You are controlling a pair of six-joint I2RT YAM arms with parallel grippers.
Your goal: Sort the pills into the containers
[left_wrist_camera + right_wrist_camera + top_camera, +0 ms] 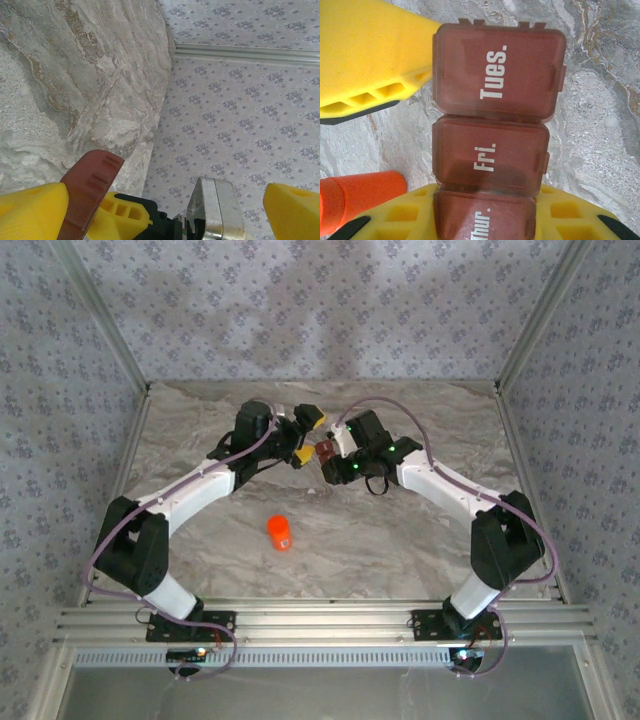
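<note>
Right gripper [485, 200] pinches the containers [492, 150], left gripper [164, 197] gapes open. Light, stiff, slick-looking; hold by the side edges

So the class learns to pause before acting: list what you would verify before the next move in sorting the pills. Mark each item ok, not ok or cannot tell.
1. Right gripper clamped on the containers: ok.
2. Lids open to take pills: not ok; Tues., Fri. and Thur. are shut.
3. Left gripper open, one finger beside the containers: ok.
4. Orange bottle upright on the table: ok.
5. Orange bottle uncapped: cannot tell.
</note>
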